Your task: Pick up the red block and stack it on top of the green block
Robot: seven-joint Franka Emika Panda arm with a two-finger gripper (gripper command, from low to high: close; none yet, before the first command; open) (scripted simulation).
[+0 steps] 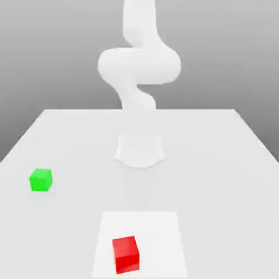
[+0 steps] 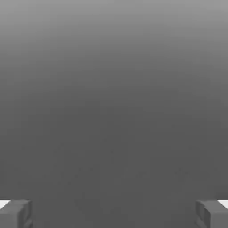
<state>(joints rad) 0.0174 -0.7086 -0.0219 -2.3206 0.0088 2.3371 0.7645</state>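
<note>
A: Where is the red block placed?

B: It is set on a pale square patch of the table, near the front edge; the green block is seen well apart, toward the exterior view's left.

A: How is the gripper held?

B: Its fingertips are spread wide, and nothing is gripped.

A: What could go wrong?

B: A misaligned descent could nudge the red block aside.

A: Counts?

B: One red block, one green block and one arm are counted.
</note>
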